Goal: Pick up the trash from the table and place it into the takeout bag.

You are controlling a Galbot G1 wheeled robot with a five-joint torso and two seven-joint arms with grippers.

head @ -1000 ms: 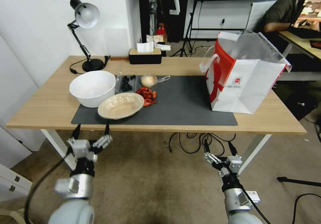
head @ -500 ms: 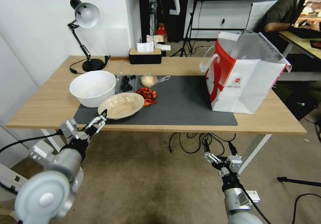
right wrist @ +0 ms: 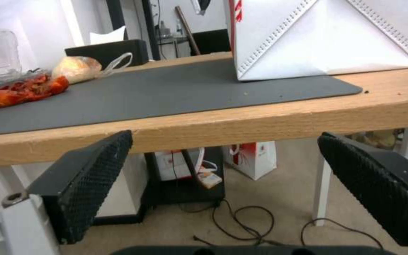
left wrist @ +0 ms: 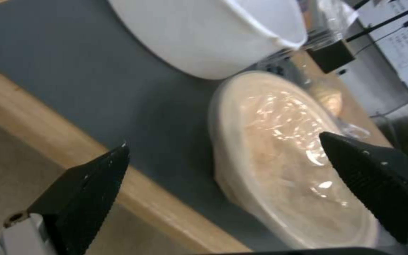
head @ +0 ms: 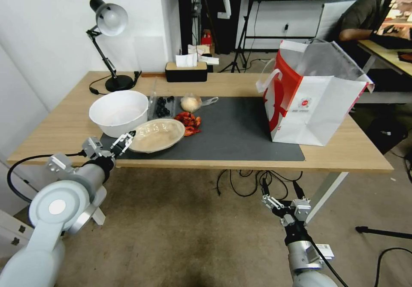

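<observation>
We see two bowls on the mat (head: pixel 240 137): one deep white bowl (head: pixel 119 112), one shallow beige bowl (head: pixel 156 135), film-covered. Our left gripper (head: pixel 125 140), jaws open, flanks its rim. The bag (head: pixel 315 94) stands open. Right gripper (head: pixel 281 191) open below the table (head: pixel 343 152).

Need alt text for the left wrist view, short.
The left tool, open, straddles the near rim of the shallow beige bowl on the dark grey mat. A large white bowl sits just beyond it.

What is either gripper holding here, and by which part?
Nothing. The left gripper is open beside the shallow beige bowl; the right gripper hangs open below the table.
</observation>
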